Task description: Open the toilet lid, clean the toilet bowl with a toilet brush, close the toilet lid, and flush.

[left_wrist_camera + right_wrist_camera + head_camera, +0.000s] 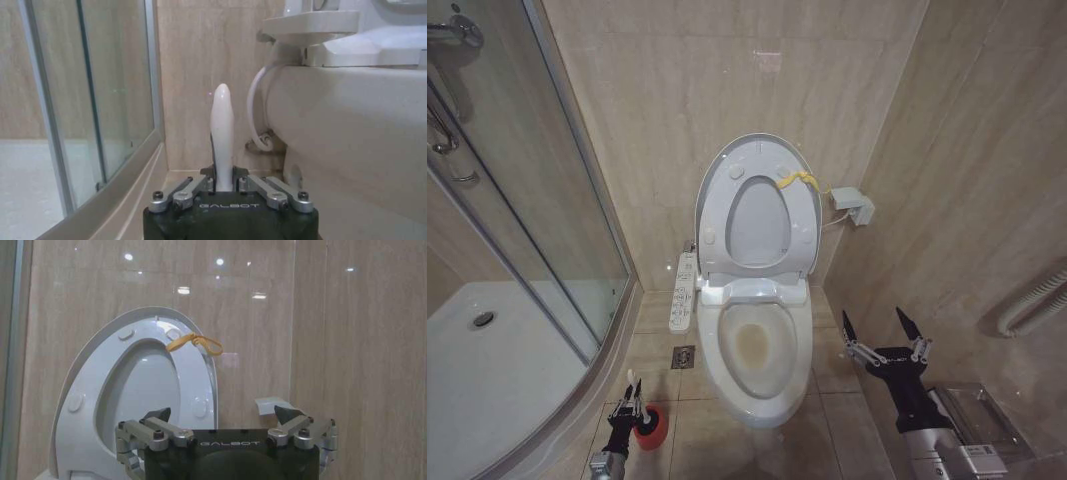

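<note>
The toilet lid [757, 152] stands raised against the back wall with the seat ring [803, 215] folded up against it; a yellow strap [799, 181] hangs at its top edge. The toilet bowl [799, 360] lies uncovered, with brownish stains inside. Low at the left, my left gripper [630, 400] is shut on the toilet brush's white handle [222, 130], right above the red holder cup [649, 430]; the bristle head is hidden. My right gripper [872, 314] hovers open to the right of the bowl, facing the lid [143, 315] and holding nothing.
A glass shower screen [547, 200] and white shower tray [487, 370] take up the left. A control panel [683, 292] and floor drain [683, 357] lie left of the bowl. On the right are a wall box [854, 205], a hose [1037, 300] and a clear box [982, 410].
</note>
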`<state>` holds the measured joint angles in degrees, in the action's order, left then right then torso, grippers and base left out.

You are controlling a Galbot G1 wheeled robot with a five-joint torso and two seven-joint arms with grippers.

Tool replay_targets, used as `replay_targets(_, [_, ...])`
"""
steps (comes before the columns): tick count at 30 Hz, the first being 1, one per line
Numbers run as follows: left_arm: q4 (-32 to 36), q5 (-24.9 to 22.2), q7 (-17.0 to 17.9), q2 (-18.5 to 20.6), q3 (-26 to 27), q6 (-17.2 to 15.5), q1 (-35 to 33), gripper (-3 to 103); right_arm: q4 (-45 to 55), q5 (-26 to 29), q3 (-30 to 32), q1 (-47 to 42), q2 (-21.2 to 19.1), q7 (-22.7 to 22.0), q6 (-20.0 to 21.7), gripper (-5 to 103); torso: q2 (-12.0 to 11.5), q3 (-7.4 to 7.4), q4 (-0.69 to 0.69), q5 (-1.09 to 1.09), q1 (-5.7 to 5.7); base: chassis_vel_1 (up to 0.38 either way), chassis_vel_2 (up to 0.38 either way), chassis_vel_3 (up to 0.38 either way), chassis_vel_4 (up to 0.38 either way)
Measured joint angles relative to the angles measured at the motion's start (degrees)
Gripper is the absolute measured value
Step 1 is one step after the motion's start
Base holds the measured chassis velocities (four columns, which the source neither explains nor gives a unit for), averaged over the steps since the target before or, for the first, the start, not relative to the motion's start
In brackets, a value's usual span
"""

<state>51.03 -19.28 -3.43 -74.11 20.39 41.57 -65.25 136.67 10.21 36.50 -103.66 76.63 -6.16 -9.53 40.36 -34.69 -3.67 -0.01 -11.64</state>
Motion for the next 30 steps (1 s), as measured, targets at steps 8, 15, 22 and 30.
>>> replay_targets(8, [2.69, 1.17, 1.12, -0.59, 0.28, -0.46, -3.32, 16, 0.00, 0.00, 0.00, 0.00, 0.00, 0.00, 0.00, 100, 0.00, 0.00, 0.00, 0.02, 0.00, 0.000, 0.000, 0.000, 0.000])
replay_targets(15, [3.07, 1.90, 1.86, -0.88, 0.63, -0.09, -4.28, 18, 0.00, 0.00, 0.00, 0.00, 0.00, 0.00, 0.00, 100, 0.00, 0.00, -0.02, 0.01, 0.01, 0.000, 0.000, 0.000, 0.000])
replay_targets(22, [4.18, 1.41, 1.98, -0.96, 0.87, -0.12, -5.56, 18, 0.00, 0.00, 0.00, 0.00, 0.00, 0.00, 0.00, 100, 0.00, 0.00, 0.00, 0.00, 0.01, 0.000, 0.000, 0.000, 0.000])
replay_targets(30, [5.16, 0.54, 2.10, -1.10, 1.13, 0.46, -6.43, 43, 0.00, 0.00, 0.00, 0.00, 0.00, 0.00, 0.00, 100, 0.00, 0.00, 0.00, 0.00, 0.01, 0.000, 0.000, 0.000, 0.000])
